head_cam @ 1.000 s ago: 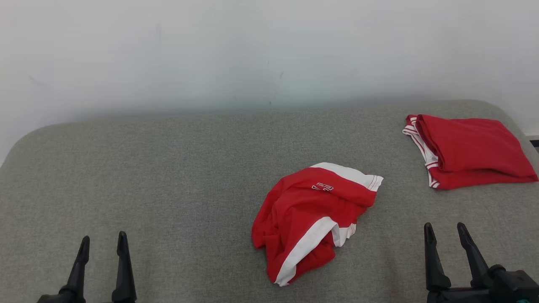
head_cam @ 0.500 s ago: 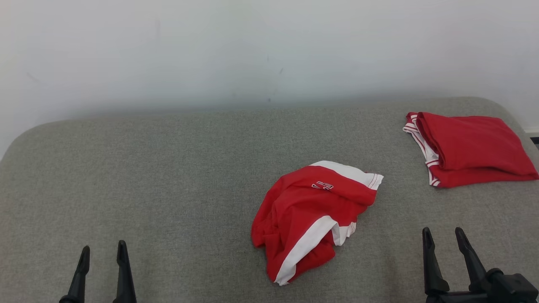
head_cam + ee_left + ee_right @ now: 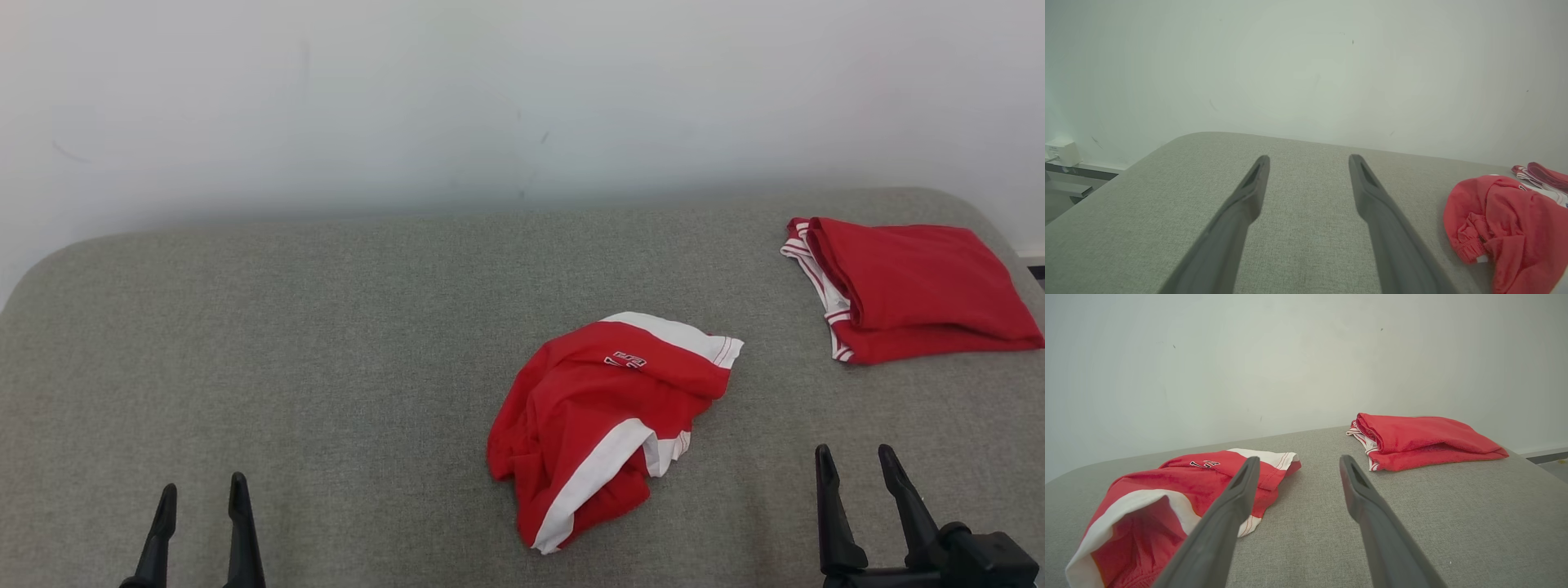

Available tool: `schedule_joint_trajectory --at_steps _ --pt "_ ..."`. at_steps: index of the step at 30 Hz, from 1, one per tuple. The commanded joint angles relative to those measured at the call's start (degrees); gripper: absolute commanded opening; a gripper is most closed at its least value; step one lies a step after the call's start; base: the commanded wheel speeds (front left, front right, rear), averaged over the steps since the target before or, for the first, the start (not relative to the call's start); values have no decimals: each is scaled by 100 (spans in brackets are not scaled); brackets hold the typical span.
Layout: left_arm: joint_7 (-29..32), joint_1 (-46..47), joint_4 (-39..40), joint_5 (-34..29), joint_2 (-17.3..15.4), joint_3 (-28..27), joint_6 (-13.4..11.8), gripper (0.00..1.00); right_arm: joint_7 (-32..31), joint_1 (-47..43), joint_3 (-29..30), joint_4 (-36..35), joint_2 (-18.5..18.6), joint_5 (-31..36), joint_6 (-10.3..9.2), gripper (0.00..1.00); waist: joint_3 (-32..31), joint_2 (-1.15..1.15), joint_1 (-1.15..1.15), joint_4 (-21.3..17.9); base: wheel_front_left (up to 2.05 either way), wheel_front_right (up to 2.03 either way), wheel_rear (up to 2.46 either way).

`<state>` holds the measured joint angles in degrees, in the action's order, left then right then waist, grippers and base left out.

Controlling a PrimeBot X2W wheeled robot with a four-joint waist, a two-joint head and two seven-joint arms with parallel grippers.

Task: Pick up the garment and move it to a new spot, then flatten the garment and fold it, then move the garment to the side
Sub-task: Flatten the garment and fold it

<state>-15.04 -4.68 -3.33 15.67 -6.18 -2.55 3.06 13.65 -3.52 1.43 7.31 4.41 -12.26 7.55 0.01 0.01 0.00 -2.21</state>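
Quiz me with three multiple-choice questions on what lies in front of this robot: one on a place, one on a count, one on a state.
1. Where on the grey cushion does the folded garment lie, seen from the head?
A. near left corner
B. dead centre
C. far right corner

2. How many red garments lie on the cushion?
A. one
B. two
C. three

3. What state is the crumpled garment in?
A. lying loose in a heap, untouched
B. lifted into the air
C. spread out flat

Answers:
1 C: it sits at the cushion's far right, close to the wall.
2 B: one is crumpled and one is folded.
3 A: the left gripper and the right gripper both stand open, apart from it.
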Motion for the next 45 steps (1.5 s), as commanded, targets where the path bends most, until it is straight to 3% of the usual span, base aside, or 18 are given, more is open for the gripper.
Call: schedule_joint_trajectory --at_steps 1,17,29,39,45 --pt "-18 11 -16 -88 28 -35 35 100 28 11 -9 7 16 -45 -13 100 -3 -1 0 1 0 0 0" --pt "-18 94 -122 -220 166 -95 186 100 46 35 -20 44 3 -18 -13 100 -24 -1 0 -11 0 0 0" --pt "-18 628 -681 -339 267 1126 401 100 52 73 -133 96 1 -61 -13 100 54 -1 0 -218 0 0 0" --pt "-4 855 -1518 -327 283 2297 433 100 103 185 -138 143 18 -110 -13 100 308 -1 0 -592 0 0 0" --pt "11 1052 -2086 -250 233 2687 441 100 117 288 -152 164 20 -120 -13 100 536 -1 0 -830 0 0 0"
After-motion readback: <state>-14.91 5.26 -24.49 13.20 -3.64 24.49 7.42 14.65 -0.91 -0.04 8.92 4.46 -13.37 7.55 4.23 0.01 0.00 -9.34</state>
